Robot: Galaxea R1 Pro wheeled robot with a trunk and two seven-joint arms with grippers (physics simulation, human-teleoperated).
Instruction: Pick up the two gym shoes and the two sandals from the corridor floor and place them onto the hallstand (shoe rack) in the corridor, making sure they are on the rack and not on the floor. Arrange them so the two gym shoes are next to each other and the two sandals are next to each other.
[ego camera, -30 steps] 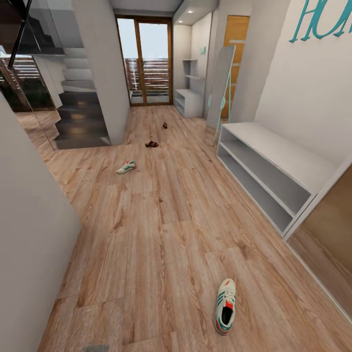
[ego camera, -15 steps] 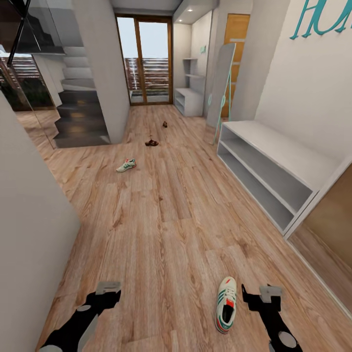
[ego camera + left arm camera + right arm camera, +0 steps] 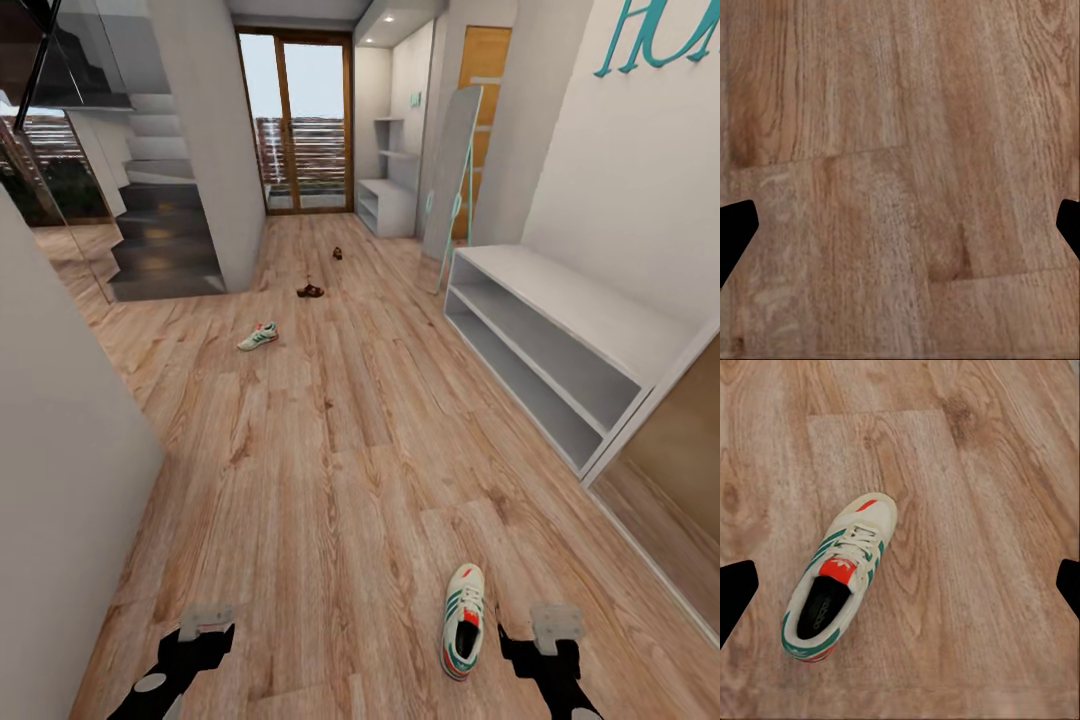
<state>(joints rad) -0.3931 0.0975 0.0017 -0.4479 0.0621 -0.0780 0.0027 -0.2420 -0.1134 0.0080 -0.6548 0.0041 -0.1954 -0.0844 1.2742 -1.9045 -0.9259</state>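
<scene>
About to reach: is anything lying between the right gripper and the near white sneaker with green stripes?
Nothing. In the head view, only bare wood-plank floor separates the right gripper from the near white green-striped sneaker; they sit side by side, apart.

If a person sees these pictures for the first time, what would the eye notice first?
Probably the white gym shoe on the wood floor, just beside the right gripper. Next, the long white shoe rack by the right wall, its visible top and shelves bare, and the other gym shoe farther down the corridor.
</scene>
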